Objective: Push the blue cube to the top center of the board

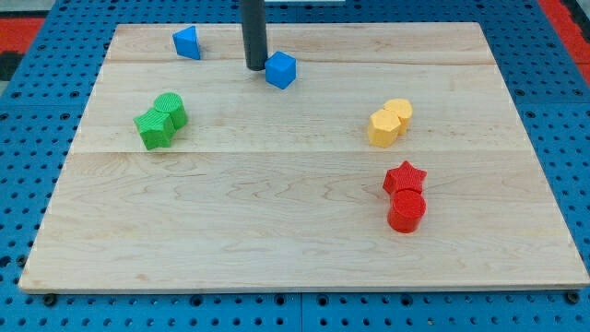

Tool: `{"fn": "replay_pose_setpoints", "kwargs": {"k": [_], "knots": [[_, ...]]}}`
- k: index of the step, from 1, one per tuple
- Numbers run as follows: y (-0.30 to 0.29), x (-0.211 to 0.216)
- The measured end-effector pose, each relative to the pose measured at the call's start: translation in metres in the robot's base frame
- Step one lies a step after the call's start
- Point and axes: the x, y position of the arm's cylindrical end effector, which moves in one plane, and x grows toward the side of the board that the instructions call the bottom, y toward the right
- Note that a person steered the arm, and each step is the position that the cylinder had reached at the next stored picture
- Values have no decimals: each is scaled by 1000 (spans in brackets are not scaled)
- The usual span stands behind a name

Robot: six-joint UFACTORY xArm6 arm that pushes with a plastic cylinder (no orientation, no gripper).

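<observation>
The blue cube (281,70) sits near the top of the wooden board (295,231), a little left of centre. My tip (255,66) rests on the board just to the cube's left, nearly touching it. The dark rod rises straight up out of the view's top.
A blue wedge-like block (187,42) lies at the top left. Two green blocks (160,121) sit together at the left. Two yellow blocks (390,123) sit at the right. A red star (405,177) and a red cylinder (407,211) lie below them.
</observation>
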Motion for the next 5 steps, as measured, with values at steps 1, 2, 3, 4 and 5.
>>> {"fn": "replay_pose_setpoints", "kwargs": {"k": [1, 2, 3, 4, 5], "knots": [[-19, 19], [38, 26], [54, 14], [70, 5], [70, -27]]}}
